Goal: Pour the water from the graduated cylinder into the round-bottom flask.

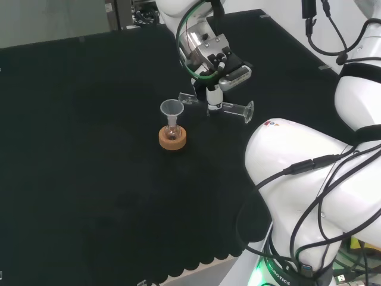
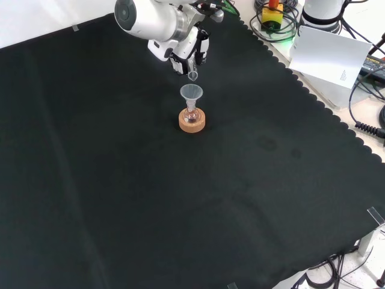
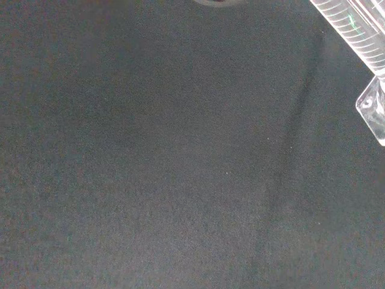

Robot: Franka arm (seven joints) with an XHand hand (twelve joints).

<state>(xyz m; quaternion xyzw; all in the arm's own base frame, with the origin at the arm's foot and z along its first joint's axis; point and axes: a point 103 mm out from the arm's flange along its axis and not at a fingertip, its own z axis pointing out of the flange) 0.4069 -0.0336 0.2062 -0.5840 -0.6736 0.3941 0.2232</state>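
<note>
I am holding the graduated cylinder (image 1: 229, 108) in the hand (image 1: 213, 95), fingers curled around it, lying nearly level at centre frame in the head view. Its mouth is sitting near the funnel (image 1: 172, 108) rim, so water may be spilling past the round-bottom flask (image 1: 172, 131).

Clear graduated cylinder (image 1: 223, 108) lies nearly level above the funnel-topped round-bottom flask (image 1: 172, 132) on cork.

My bench wears a big black cloth (image 2: 180, 205) with a wavy scalloped edge. In the front view, far right, black cables (image 2: 367, 90) lie beside a white board (image 2: 328, 57).
</note>
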